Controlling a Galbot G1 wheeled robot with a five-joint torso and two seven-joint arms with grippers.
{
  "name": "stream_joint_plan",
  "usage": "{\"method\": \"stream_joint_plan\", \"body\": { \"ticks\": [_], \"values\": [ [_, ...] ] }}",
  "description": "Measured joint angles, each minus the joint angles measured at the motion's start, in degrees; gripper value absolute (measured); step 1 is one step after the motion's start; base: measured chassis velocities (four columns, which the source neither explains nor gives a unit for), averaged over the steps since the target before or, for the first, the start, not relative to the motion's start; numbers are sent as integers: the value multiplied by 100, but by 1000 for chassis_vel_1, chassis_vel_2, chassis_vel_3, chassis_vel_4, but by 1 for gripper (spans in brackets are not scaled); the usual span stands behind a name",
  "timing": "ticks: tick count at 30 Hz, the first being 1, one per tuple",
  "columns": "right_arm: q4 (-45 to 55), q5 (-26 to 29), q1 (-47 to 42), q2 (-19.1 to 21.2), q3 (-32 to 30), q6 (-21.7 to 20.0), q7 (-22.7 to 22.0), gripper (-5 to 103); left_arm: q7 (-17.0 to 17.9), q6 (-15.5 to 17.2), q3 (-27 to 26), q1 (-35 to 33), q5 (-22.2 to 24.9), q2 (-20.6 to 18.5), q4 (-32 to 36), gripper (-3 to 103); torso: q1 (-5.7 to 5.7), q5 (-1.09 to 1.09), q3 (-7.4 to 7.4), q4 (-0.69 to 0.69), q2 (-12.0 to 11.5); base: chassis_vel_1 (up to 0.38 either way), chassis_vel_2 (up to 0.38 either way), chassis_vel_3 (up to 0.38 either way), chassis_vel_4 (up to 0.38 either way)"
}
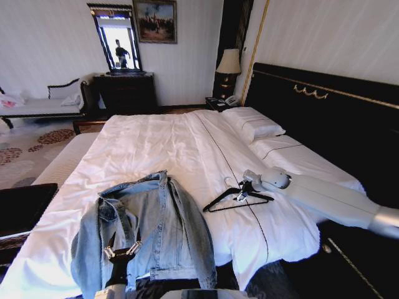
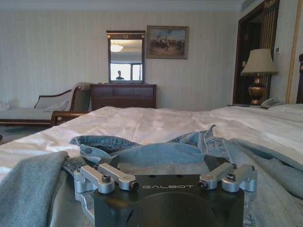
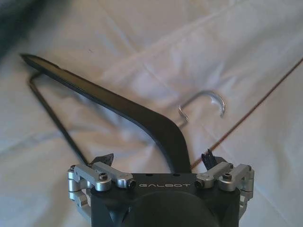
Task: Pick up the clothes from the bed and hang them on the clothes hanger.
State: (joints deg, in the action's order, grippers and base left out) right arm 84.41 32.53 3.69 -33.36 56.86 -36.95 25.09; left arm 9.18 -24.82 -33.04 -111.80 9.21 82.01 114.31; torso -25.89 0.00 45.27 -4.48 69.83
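Jacket (image 1: 149, 230) lies crumpled on the near end of the bed (image 1: 156, 146), collar away from the robot; left pincer (image 1: 121, 252) rests over its middle, jaws spread wide; hanger (image 1: 234, 200) lies just right of it, long axis crosswise; right pincer (image 1: 242, 196), wide, straddles the hanger's arm beside the hook (image 3: 203, 101); nothing lies between.

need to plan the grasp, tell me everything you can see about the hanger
The hanger is thin and black, triangular, with a broad curved shoulder bar, a thinner bottom rod and a small silvery metal hook on top; it looks like plastic or painted wood. It lies flat on the white bed, to the right of the denim jacket and apart from it. The right gripper is at its neck, fingers open on either side of the shoulder bar just below the hook.
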Motion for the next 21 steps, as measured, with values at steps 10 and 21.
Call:
{"method": "stream_joint_plan", "body": {
  "ticks": [10, 21],
  "values": [
    [-794, -434, -26, -682, 82, 123, 202, 100, 42, 12, -54, -30, -16, 34, 34, 100, 0, -1, 0, 2, 0, 0, 0, 0, 0],
    [-1563, -735, -73, -969, 56, 299, 330, 100, 59, 15, -81, -32, 34, 59, 30, 100, 0, -2, -1, -1, 0, 0, 0, 0, 0]
  ]
}}
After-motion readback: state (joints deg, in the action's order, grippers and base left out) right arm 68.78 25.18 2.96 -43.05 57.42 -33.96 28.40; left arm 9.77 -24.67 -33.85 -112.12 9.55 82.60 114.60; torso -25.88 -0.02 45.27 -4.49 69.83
